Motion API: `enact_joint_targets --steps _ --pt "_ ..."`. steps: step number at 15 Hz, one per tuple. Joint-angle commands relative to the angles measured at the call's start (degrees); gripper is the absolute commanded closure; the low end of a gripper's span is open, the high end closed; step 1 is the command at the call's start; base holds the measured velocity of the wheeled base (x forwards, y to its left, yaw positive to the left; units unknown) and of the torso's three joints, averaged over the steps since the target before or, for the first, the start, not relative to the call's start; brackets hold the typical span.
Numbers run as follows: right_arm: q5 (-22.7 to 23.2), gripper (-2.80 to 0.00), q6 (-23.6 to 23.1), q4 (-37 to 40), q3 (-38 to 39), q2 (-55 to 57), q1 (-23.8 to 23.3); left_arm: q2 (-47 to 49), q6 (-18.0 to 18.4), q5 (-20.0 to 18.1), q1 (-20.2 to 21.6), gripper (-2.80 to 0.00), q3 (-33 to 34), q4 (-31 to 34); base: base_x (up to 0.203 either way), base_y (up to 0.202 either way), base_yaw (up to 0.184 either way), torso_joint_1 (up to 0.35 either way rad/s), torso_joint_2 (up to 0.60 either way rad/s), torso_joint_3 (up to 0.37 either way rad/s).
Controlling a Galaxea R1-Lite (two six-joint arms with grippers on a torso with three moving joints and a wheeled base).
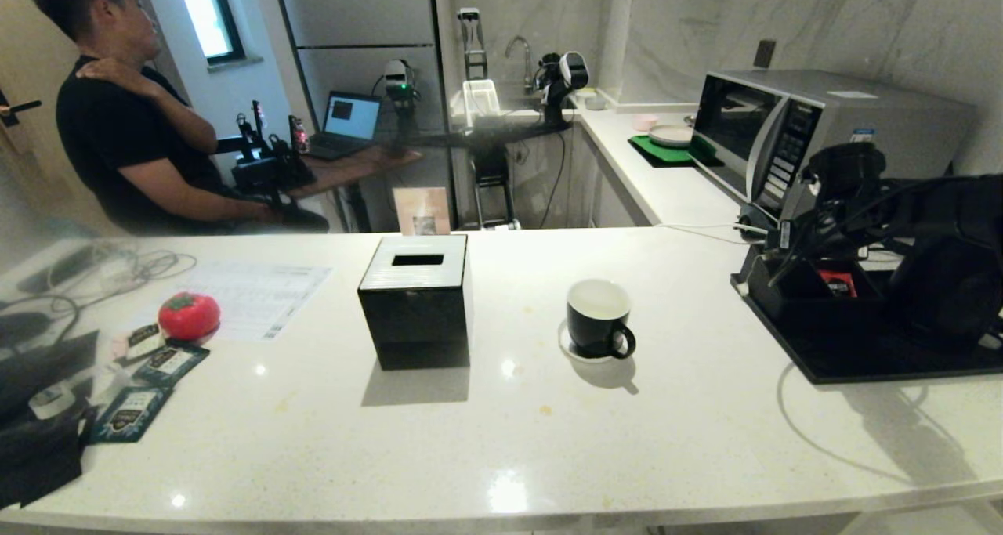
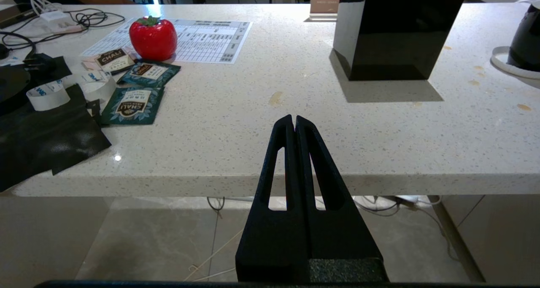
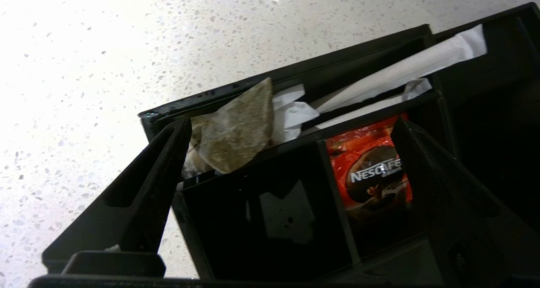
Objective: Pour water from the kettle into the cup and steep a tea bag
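The black cup stands on its white saucer at mid-counter; its inside looks white and I cannot tell whether it holds water. The dark kettle sits on the black tray at the right, partly behind my right arm. My right gripper hangs open over a black compartment box, empty. A brownish tea bag leans in the box's far compartment, right next to one finger. My left gripper is shut and empty, parked higher than the counter's front edge.
A black cube tissue box stands left of the cup. A red Nescafe sachet and white paper sticks fill other compartments. A red tomato-shaped thing, tea sachets, a microwave and a seated person surround the counter.
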Motion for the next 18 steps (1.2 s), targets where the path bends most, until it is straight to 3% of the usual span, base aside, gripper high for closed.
enact_joint_targets --steps 1,7,8,9,18 --pt "-0.1 -2.80 0.0 0.1 0.0 0.4 0.1 0.0 0.0 0.0 0.0 0.00 0.0 -0.1 0.000 0.000 0.000 0.000 0.00 0.000" --pt "-0.1 -2.80 -0.2 0.1 0.0 0.8 0.1 0.0 0.0 0.0 0.0 0.00 0.0 -0.1 0.000 0.000 0.000 0.000 0.00 0.000" --pt "-0.1 -2.45 -0.2 0.2 0.0 0.8 0.1 0.0 0.0 0.0 0.0 0.00 0.0 0.0 0.000 0.000 0.000 0.000 0.00 0.000" --pt "-0.1 0.00 -0.1 0.1 0.0 0.8 0.1 0.0 -0.1 0.0 0.0 0.00 0.0 -0.1 0.000 0.000 0.000 0.000 0.00 0.000" --pt "0.0 0.00 -0.1 0.0 -0.1 0.8 0.1 0.0 0.0 0.0 0.0 0.00 0.0 0.0 0.000 0.000 0.000 0.000 0.00 0.000"
